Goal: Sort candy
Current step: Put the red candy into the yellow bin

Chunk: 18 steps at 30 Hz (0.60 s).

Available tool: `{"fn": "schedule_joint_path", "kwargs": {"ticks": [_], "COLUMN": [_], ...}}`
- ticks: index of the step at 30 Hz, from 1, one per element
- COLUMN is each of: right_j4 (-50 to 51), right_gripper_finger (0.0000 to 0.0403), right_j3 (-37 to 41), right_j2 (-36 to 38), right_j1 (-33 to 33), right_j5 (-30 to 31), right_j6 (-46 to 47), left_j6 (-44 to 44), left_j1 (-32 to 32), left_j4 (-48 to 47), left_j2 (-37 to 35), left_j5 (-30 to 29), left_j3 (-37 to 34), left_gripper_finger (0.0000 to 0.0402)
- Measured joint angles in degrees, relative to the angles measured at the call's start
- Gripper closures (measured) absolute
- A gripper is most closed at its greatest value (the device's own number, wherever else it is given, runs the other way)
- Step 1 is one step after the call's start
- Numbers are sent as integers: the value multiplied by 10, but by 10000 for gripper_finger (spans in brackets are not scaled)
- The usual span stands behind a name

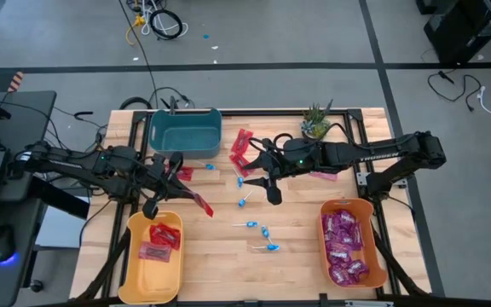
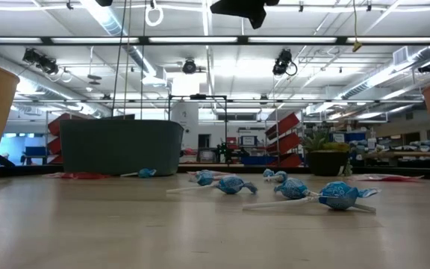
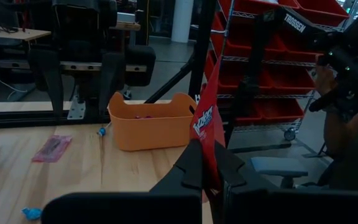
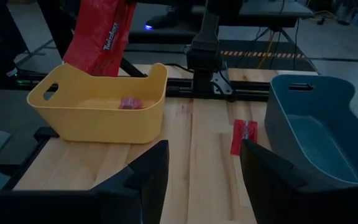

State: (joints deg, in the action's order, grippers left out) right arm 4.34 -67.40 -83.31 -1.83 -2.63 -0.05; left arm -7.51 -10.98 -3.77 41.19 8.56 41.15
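The left end effector (image 1: 180,182) is clamped on a flat red packet (image 1: 199,203), carried clear of the worktop (image 1: 228,256); the packet's long axis runs out from the fingers towards the worktop's middle. The yellow bin (image 1: 153,257), already holding red packets, lies just beside and to the near side of this end effector, so the drop appears a short move. The right end effector (image 1: 271,189) hangs open and empty above the blue lollipops (image 1: 262,232). Further red packets (image 1: 242,147) lie near the teal bin (image 1: 185,128).
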Motion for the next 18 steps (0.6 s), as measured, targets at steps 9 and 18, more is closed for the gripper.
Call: {"fn": "schedule_joint_path", "kwargs": {"ticks": [9,18], "right_j4": [0,0], "right_gripper_finger": [219,218], "right_j3": [0,0], "right_j2": [0,0], "right_j1": [0,0], "right_j5": [0,0], "right_j6": [0,17], "left_j6": [0,0], "left_j1": [0,0], "left_j4": [0,0], "left_j2": [0,0], "left_j5": [0,0], "left_j3": [0,0], "left_gripper_finger": [401,401]}}
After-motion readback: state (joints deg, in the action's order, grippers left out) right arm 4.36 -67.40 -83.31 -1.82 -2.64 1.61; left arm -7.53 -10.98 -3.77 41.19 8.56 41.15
